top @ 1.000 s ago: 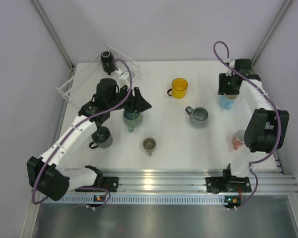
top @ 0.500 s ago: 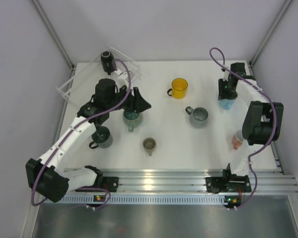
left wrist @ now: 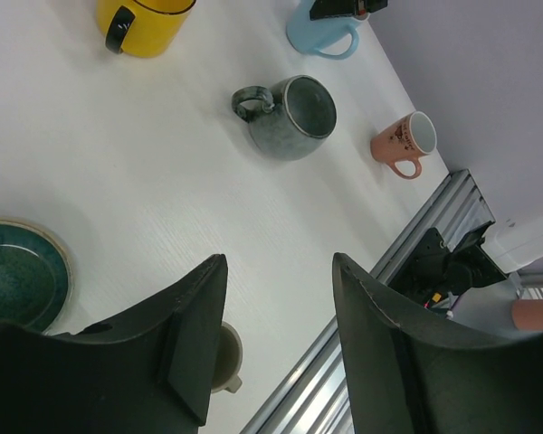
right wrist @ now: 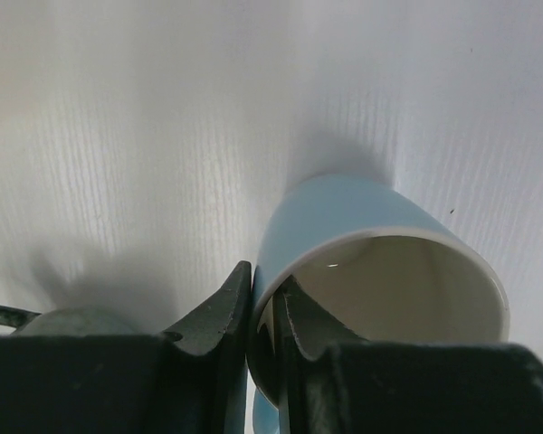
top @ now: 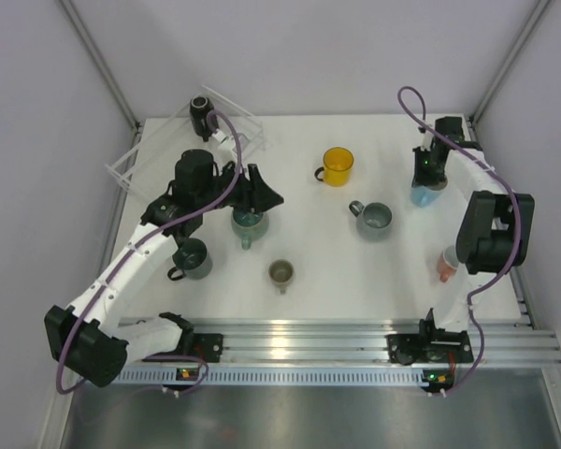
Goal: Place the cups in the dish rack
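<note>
My right gripper (top: 430, 176) is shut on the wall of the light blue cup (top: 428, 195) at the far right, with one finger inside the rim and one outside (right wrist: 264, 282). The light blue cup (right wrist: 371, 235) is at the lower right of the right wrist view. My left gripper (top: 262, 192) is open and empty above the teal cup (top: 248, 223). The clear dish rack (top: 159, 150) stands at the far left with a black cup (top: 200, 114) at its far end. On the table stand the yellow cup (top: 338, 166), grey-blue mug (top: 374, 219), dark green mug (top: 193, 259), small olive cup (top: 280, 273) and salmon pink cup (top: 446, 265).
In the left wrist view my open gripper (left wrist: 279, 264) hovers over bare table between the teal cup (left wrist: 18, 271) and the olive cup (left wrist: 219, 362); the grey-blue mug (left wrist: 294, 107) and pink cup (left wrist: 403, 143) lie beyond. A metal rail (top: 309, 341) runs along the near edge.
The right arm's elbow swung in to the left and its wrist shifted a little over the light blue cup, which stays in place. The left arm barely moved.
</note>
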You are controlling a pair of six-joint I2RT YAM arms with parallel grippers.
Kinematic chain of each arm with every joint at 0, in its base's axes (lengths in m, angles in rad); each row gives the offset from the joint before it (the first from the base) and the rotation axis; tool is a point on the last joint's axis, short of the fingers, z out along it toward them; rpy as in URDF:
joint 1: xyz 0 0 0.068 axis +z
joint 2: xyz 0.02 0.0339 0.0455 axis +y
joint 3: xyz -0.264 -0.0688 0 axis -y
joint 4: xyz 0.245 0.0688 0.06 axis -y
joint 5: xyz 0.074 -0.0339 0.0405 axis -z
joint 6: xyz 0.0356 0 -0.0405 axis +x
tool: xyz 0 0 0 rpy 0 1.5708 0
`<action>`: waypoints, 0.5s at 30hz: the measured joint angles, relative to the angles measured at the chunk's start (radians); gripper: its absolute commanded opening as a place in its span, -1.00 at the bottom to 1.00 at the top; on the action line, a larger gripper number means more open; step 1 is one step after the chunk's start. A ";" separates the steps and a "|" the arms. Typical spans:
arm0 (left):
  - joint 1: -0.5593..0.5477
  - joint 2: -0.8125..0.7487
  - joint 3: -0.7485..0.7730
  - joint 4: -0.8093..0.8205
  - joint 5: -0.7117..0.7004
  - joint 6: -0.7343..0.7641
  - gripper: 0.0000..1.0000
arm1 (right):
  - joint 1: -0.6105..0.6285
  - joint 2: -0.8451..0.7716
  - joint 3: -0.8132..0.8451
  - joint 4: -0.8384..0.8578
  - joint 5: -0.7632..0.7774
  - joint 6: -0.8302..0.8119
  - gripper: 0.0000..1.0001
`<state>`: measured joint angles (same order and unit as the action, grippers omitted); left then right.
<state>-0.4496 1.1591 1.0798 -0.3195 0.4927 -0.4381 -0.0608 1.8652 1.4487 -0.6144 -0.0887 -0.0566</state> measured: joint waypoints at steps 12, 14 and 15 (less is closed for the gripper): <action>0.000 -0.023 0.000 0.033 0.050 -0.100 0.19 | 0.000 -0.282 -0.069 0.056 -0.138 0.179 -1.00; 0.000 -0.023 0.000 0.039 0.060 -0.118 0.19 | 0.000 -0.377 -0.101 0.105 -0.170 0.217 -1.00; 0.000 -0.023 0.000 0.043 0.064 -0.128 0.20 | 0.000 -0.419 -0.113 0.124 -0.190 0.238 -1.00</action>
<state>-0.4496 1.1362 1.0801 -0.2764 0.5568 -0.5659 -0.0605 1.4460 1.3354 -0.4904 -0.2787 0.1810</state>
